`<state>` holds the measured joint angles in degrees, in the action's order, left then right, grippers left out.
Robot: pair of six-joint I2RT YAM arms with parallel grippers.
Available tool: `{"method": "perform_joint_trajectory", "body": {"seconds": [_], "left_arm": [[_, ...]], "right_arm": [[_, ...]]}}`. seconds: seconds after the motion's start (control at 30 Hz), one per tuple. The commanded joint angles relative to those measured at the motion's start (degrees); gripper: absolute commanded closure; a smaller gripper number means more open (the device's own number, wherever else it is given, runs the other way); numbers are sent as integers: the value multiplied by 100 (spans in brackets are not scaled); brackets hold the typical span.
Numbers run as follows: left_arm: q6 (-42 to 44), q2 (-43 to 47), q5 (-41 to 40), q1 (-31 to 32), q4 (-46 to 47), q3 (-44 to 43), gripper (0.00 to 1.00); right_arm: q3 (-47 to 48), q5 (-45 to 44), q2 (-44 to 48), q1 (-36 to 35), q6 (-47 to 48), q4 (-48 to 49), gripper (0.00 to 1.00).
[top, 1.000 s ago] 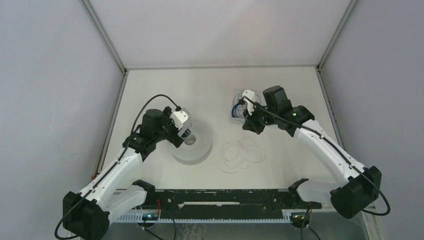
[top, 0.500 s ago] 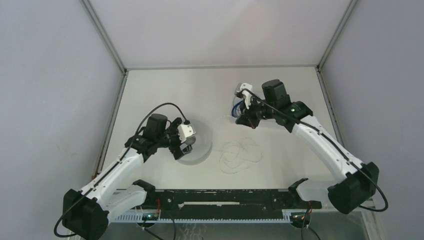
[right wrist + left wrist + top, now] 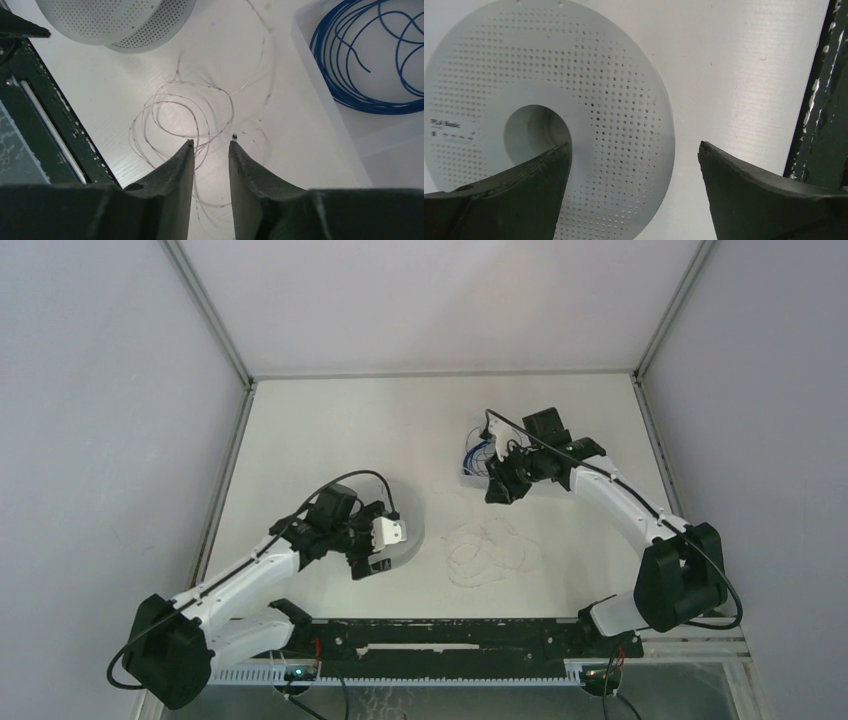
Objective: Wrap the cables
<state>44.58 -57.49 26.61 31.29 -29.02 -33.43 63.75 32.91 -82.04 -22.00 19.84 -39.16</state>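
Cables [image 3: 487,552] lie in loose pale loops on the table [image 3: 330,430], just right of the perforated white spool [image 3: 624,90] and well short of the clear tray [image 3: 345,125] holding blue wire [image 3: 360,95]. Left gripper [image 3: 634,150] hovers over the spool's edge, jaws spread wide, holding nothing. Right gripper [image 3: 207,145] hangs near the loops, fingers only a narrow slit apart, nothing pinched between them.

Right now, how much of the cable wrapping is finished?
Done: perhaps the blue cable, coiled in a tray. In hand: nothing; the right gripper holds its jaws slightly apart above the pale strand, the left gripper is open over the spool. Left: that strand lies in loose loops, unwrapped.
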Motion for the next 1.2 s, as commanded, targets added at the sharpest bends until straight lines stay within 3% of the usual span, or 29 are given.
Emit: {"method": "perform_joint_trajectory", "body": {"seconds": [0.0,0.37,0.53,0.77,0.97,1.17], "left_arm": [[290,-312,-167,168,-35,-212,0],[94,-708,-506,399,313,-250,0],[-17,-434,-673,405,341,-189,0],[-128,297,-567,390,568,-28,0],[-159,696,-435,267,577,79,0],[-242,950,-402,86,579,157,0]], "right_arm": [[-11,131,43,-7,-40,110,58],[-86,-144,309,-99,-6,224,50],[-82,-411,413,-513,109,445,49],[-87,-1190,-375,-1315,-251,982,49],[17,-1159,-1044,-1330,305,1131,49],[432,-1556,-1797,-1291,-488,1073,48]]}}
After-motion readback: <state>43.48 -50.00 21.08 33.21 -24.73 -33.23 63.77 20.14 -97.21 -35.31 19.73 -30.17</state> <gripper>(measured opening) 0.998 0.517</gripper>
